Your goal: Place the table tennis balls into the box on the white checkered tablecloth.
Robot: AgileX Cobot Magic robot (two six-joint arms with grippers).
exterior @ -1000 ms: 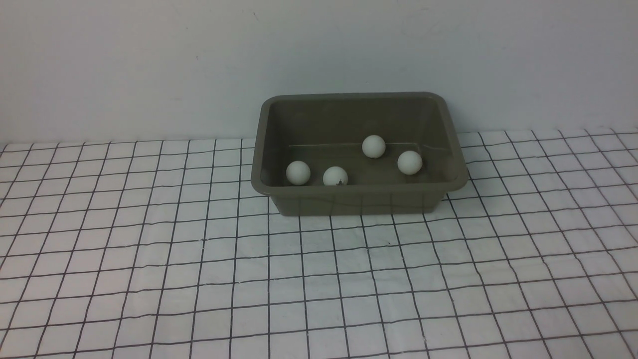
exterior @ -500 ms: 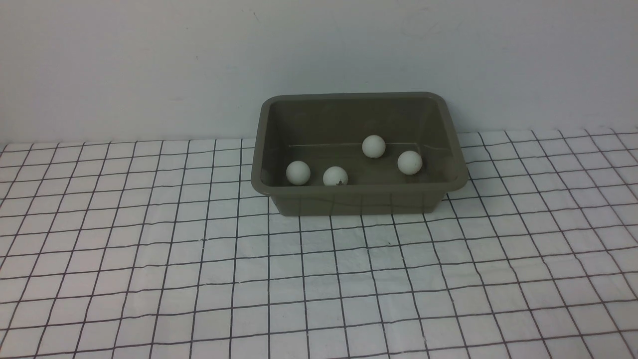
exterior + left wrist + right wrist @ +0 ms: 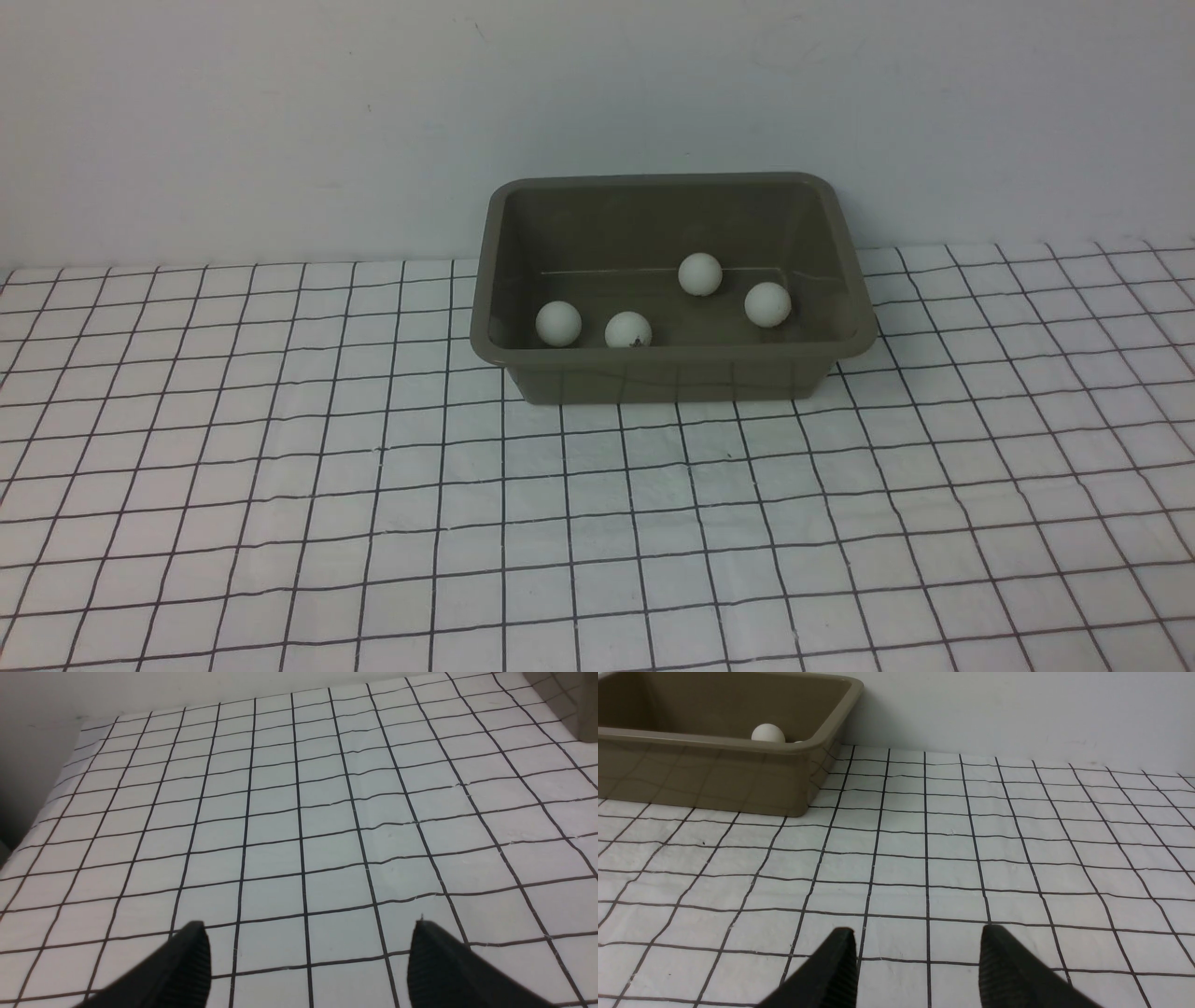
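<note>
Cloth [image 3: 280, 523] carries the box [image 3: 672, 378], upper centre, with four balls [image 3: 699, 273] inside and none seen outside. Left gripper [image 3: 308, 952] and right gripper [image 3: 917, 961] gape empty; best keep them back.

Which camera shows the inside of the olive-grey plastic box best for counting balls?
The front view: it looks down into the olive-grey plastic box, showing four white balls. The right wrist view shows a corner and one clear ball; the left wrist view shows only a sliver.

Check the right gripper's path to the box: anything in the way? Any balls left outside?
Nothing visible blocks it. Only bare checkered cloth lies between the right gripper and the box. The four balls in view are all inside the box; none shows on the cloth.
</note>
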